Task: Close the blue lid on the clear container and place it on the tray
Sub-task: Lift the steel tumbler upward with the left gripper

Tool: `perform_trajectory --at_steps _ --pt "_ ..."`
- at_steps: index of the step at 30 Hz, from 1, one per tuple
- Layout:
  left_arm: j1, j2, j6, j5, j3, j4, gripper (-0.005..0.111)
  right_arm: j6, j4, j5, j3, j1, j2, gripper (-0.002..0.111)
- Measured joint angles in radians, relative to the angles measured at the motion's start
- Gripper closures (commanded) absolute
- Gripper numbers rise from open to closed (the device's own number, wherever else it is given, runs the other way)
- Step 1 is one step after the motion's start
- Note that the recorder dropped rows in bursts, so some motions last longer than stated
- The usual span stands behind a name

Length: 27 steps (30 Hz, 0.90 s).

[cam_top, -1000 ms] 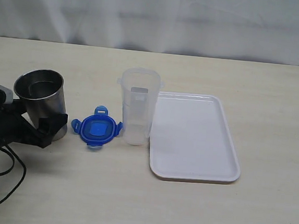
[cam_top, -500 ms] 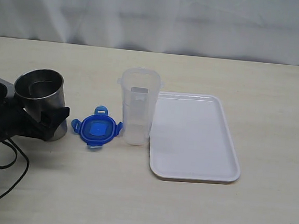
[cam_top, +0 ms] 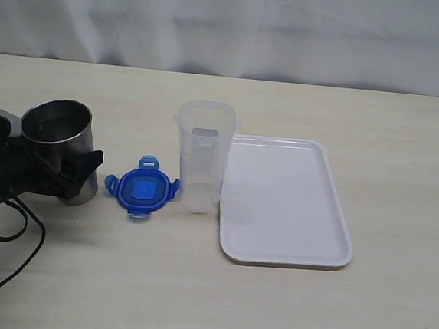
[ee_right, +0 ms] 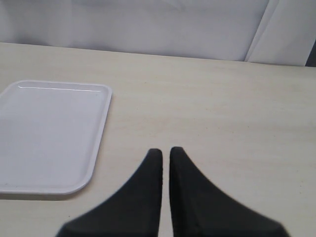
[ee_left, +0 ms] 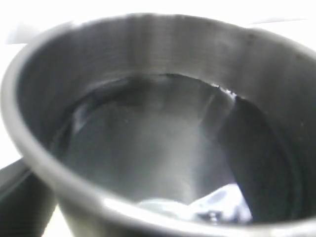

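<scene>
Brushed metal on the steel cup (cam_top: 56, 139), with a dull sheen down its outside. Close in, the cup's inner wall (ee_left: 148, 59) is grey and glossy, throwing blurred reflections. The blue lid (cam_top: 142, 189) is bright, smooth, shiny plastic. The clear container (cam_top: 201, 163) is translucent plastic, faintly milky and smooth-walled. The tray (cam_top: 285, 205) is white plastic, smooth, with a soft shine along its rim. Under it all the table (cam_top: 377, 124) is pale and matt, with a fine wood-like grain. The right gripper (ee_right: 165, 150) looks matt black; rubber or plastic, hard to tell. Behind, the white cloth backdrop (cam_top: 231, 27) is matt, in soft folds.
</scene>
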Motion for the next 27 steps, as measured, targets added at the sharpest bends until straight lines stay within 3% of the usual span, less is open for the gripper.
perform_trajectory --at_steps 7,11,17,21,27 --pt "0.0 0.0 0.0 0.0 0.0 0.0 0.022 0.0 0.0 0.0 0.0 0.0 0.0 0.103" --pt "0.0 0.0 0.0 0.0 0.0 0.003 0.048 0.0 0.0 0.0 0.0 0.0 0.0 0.103" --pt "0.0 0.0 -0.001 -0.002 0.0 0.001 0.076 0.0 0.0 0.0 0.0 0.0 0.0 0.103" --pt "0.0 0.0 -0.001 -0.002 0.0 0.003 0.103 0.0 0.0 0.0 0.0 0.0 0.0 0.103" --pt "0.0 0.0 -0.001 -0.002 0.0 0.005 0.107 0.0 0.0 0.0 0.0 0.0 0.0 0.103"
